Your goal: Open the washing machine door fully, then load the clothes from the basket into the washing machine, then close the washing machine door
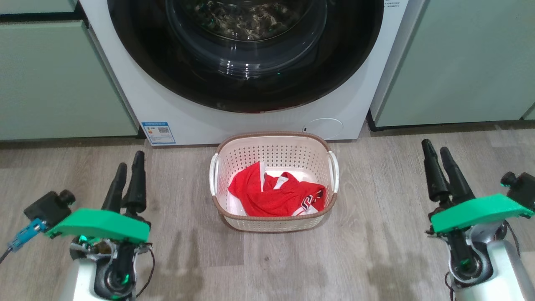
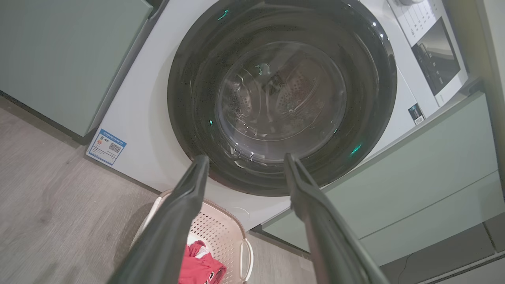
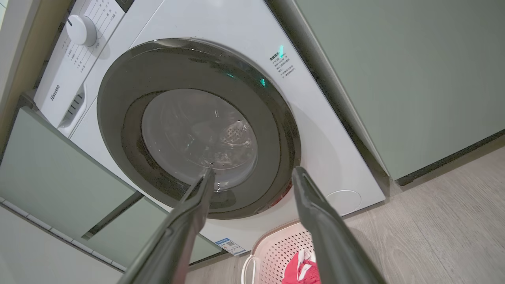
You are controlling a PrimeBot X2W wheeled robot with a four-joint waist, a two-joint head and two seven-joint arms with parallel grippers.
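the door (image 1: 146, 62) at top centre sits shut on the washer (image 1: 259, 123), so opening it looks like the step in hand: left gripper (image 1: 130, 161) lower left and right gripper (image 1: 434, 146) lower right hang spread and empty, one must reach its rim, clothes (image 1: 276, 194) lying in the basket (image 1: 276, 136) at centre.

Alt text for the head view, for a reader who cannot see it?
A cream basket holding a red jersey sits on the wood floor before a white washer whose black-rimmed door is shut. The left gripper and right gripper hover at the lower corners, touching nothing.
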